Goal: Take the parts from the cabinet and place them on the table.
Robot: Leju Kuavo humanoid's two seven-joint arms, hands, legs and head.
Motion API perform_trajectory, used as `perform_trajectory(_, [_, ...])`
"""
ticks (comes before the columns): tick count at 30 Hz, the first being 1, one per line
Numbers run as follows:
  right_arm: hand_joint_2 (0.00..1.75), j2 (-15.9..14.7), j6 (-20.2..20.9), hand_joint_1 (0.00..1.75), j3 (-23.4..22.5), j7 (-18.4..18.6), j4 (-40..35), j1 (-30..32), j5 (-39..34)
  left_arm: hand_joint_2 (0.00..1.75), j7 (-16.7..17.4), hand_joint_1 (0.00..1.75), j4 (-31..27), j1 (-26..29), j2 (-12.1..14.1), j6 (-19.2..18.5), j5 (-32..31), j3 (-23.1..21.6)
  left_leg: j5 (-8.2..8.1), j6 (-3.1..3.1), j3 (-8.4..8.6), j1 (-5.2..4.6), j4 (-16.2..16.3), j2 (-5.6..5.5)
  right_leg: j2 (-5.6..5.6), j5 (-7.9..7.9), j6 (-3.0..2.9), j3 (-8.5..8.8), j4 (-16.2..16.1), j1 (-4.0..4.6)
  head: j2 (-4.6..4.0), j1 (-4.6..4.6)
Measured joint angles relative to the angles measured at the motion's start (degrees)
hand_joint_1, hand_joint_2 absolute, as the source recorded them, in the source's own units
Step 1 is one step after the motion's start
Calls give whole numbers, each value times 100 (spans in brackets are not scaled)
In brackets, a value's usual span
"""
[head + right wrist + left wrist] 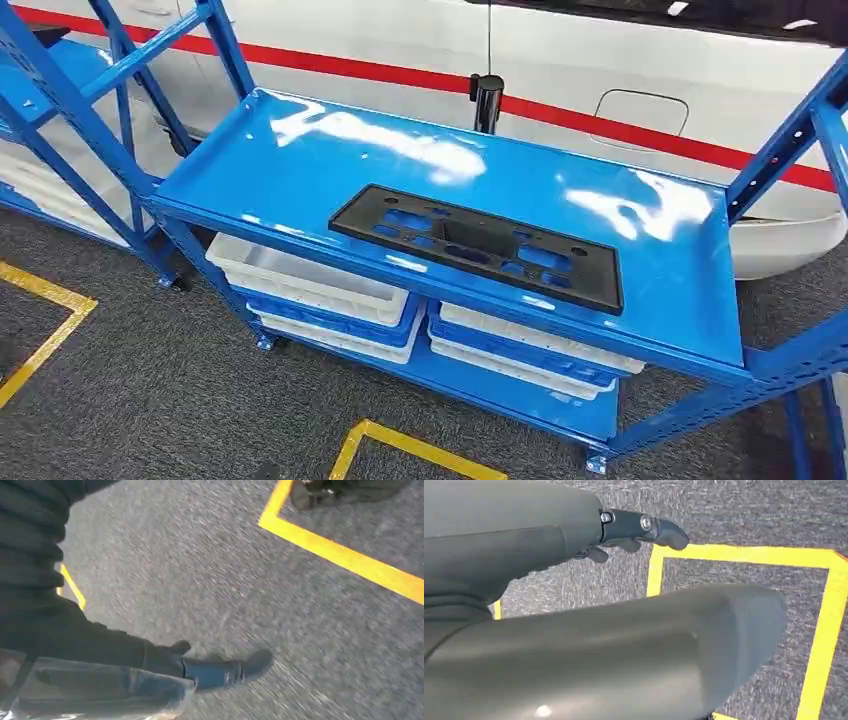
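A flat black plastic part (478, 246) with several cut-outs lies near the front edge of the blue rack's top shelf (300, 150), right of its middle. My left hand (639, 530) hangs over the grey floor with its fingers stretched out and nothing in it. My right hand (165, 662) also hangs over the floor. It holds nothing. This view is blurred.
White and blue trays (310, 280) are stacked on the rack's lower shelf. Blue uprights (790, 140) rise at the rack's ends, and a second rack (60, 110) stands at far left. A white car (600, 70) is behind. Yellow tape (45, 320) marks the grey carpet.
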Motion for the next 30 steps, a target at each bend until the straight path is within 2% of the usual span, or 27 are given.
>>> perform_trajectory(1, [175, 0, -4, 0, -2, 9, 0, 16, -2, 0, 2, 0, 0, -20, -6, 0, -2, 0, 88, -16, 55, 38, -129, 103, -358, -70, -45, -76, 138, -15, 0, 9])
perform_trajectory(2, [175, -2, -15, 0, -2, 15, 2, -6, 0, 0, 2, 0, 0, -13, -22, 0, -9, 0, 122, 46, 50, 43, -190, 151, -602, -252, -95, -215, 425, 5, 0, 40])
perform_trajectory(4, [175, -18, -37, 0, -2, 15, 0, -44, 0, 0, 9, 0, 2, -7, -28, 4, -26, 0, 127, 27, 19, 41, -186, 363, -765, -636, -108, -689, 1345, -40, 0, 46])
perform_trajectory(5, [175, -22, -39, 0, -2, 17, 0, -54, 0, 0, 9, 0, 2, 4, -28, 4, -35, 0, 127, 17, 4, 41, -183, 473, -790, -767, -68, -873, 1748, -74, 0, 44])
perform_trajectory(6, [175, -24, -41, 0, -2, 19, 0, -47, 0, 0, 11, 0, 2, 6, -33, 4, -35, 0, 130, -4, -6, 49, -181, 556, -810, -761, -7, -898, 1833, -107, 0, 52])
perform_trajectory(7, [175, -35, -41, 0, -2, 22, 0, -33, 0, 0, 13, 0, 2, 6, -41, 2, -35, 2, 132, -29, -10, 58, -178, 630, -838, -666, 77, -770, 1633, -146, 0, 46])
perform_trajectory(8, [175, -42, -44, 0, -4, 24, 0, -23, 0, 0, 13, 0, 2, 4, -59, 2, -35, 0, 126, -67, -13, 79, -164, 702, -884, -502, 170, -514, 1200, -187, 0, 50])
perform_trajectory(9, [175, -50, -44, 0, -4, 24, 0, -27, 2, 0, 13, 0, 2, 3, -70, 2, -35, 0, 99, -135, -20, 112, -119, 787, -1017, -289, 274, -116, 518, -233, 0, 44])
perform_trajectory(10, [175, -48, -44, 0, -4, 24, 0, -45, 2, 0, 11, 0, 2, -1, -65, 2, -35, 0, 50, -214, -26, 99, -25, 866, -1342, -236, 307, 166, 0, -261, 0, 61])
perform_trajectory(11, [175, -22, -44, 0, -4, 24, 0, -72, 9, 0, 9, 0, -2, 1, -48, 7, -35, 0, -8, -292, -75, 61, 28, 929, -1340, -215, 251, 165, 69, -201, 0, 72])
perform_trajectory(12, [175, -24, -50, 0, -4, 22, 0, -77, 15, 0, 7, 0, -2, 1, -48, 11, -35, 0, -34, -318, -60, 63, 48, 975, -1231, -212, 153, 109, 104, -202, 0, 26])
perform_trajectory(14, [175, -39, -52, 0, -4, 22, 0, -43, 28, 0, 7, 0, -2, -17, -55, 26, -33, 0, -41, -334, -26, 95, 56, 1081, -1095, -215, 73, 69, 129, -199, 0, 15])
perform_trajectory(15, [175, -42, -57, 0, -4, 22, 0, -37, 46, 0, 7, 0, 0, -17, -59, 39, -31, 0, -71, -372, -38, 153, 92, 1008, -1039, -189, 19, 75, 121, -224, 0, 11])
perform_trajectory(16, [175, -31, -57, 0, -7, 22, 0, -25, 61, 0, 7, 0, -2, -13, -54, 42, -26, 2, -241, -415, -85, 176, 241, 671, -1006, -170, -12, 70, 121, -225, 0, 9])
perform_trajectory(17, [175, -35, -57, 0, -7, 22, 0, -28, 83, 0, 7, 0, 0, -2, -52, 44, -13, 2, -512, -422, -224, 175, 590, 443, -968, -156, -39, 60, 121, -206, 0, 9])
perform_trajectory(18, [175, -35, -57, 0, -7, 22, 0, -41, 96, 0, 4, 0, 0, 19, -52, 48, -13, 4, -791, -425, -443, 168, 1093, 338, -920, -147, -64, 46, 121, -181, 0, -18])
perform_trajectory(19, [175, -33, -57, 0, -7, 22, 0, -46, 107, 0, 7, 0, 2, 34, -50, 48, -13, 7, -1014, -417, -680, 166, 1606, 305, -864, -136, -85, 26, 124, -151, 0, -15])
perform_trajectory(20, [175, -35, -57, 0, -7, 22, 0, -42, 116, 0, 7, 0, 4, 45, -50, 48, -13, 9, -1122, -387, -878, 164, 1996, 305, -809, -123, -104, 9, 125, -111, 0, -15])
perform_trajectory(21, [175, -37, -57, 0, -7, 22, 0, -32, 116, 0, 7, 0, 4, 49, -52, 48, -13, 11, -1049, -352, -891, 163, 1999, 305, -771, -111, -122, 2, 126, -85, 0, -11])
perform_trajectory(22, [175, -39, -57, 0, -7, 22, 0, -27, 114, 0, 7, 0, 7, 51, -52, 48, -13, 11, -848, -296, -766, 155, 1729, 305, -737, -109, -125, 1, 125, -60, 0, -18])
perform_trajectory(23, [175, -39, -57, 0, -7, 24, 0, -27, 116, 0, 7, 0, 7, 49, -52, 48, -13, 13, -597, -228, -541, 128, 1277, 296, -703, -96, -142, 3, 124, -26, 0, -13])
perform_trajectory(24, [175, -37, -55, 0, -7, 28, 0, -31, 118, 0, 7, 0, 4, 43, -52, 48, -13, 13, -358, -129, -270, 94, 753, 266, -676, -89, -146, 8, 123, -8, 0, -13])
perform_trajectory(25, [175, -17, -44, 0, -7, 55, 0, -33, 122, 0, 7, 0, 4, 31, -39, 48, -13, 15, -246, 30, -24, 15, 266, 193, -663, -77, -159, 8, 119, -42, 0, -9])
perform_trajectory(26, [175, -9, -37, 0, -7, 74, 0, -34, 122, 0, 9, 0, 4, 27, -19, 48, -15, 20, -239, 43, -33, 2, 262, 241, -653, -60, -126, 0, 124, 46, 0, 13])
perform_trajectory(27, [175, 5, -37, 0, -7, 96, 0, -29, 120, 0, 9, 0, 4, 19, -26, 46, -33, 20, -229, 58, -40, -33, 255, 253, -655, -52, -112, -15, 124, -12, 0, -2])
perform_trajectory(29, [175, 7, -37, 0, -7, 122, 0, -28, 120, 0, 9, 0, 4, 20, -31, 39, -41, 20, -159, 126, -46, -59, 173, 256, -656, 6, -26, -11, 64, -4, 0, -7])
perform_trajectory(30, [175, -2, -39, 0, -7, 124, 0, -32, 120, 0, 9, 0, 4, 17, -42, 37, -41, 20, -8, 94, 24, 37, -20, 295, -699, -13, -24, -72, 137, 21, 0, 7])
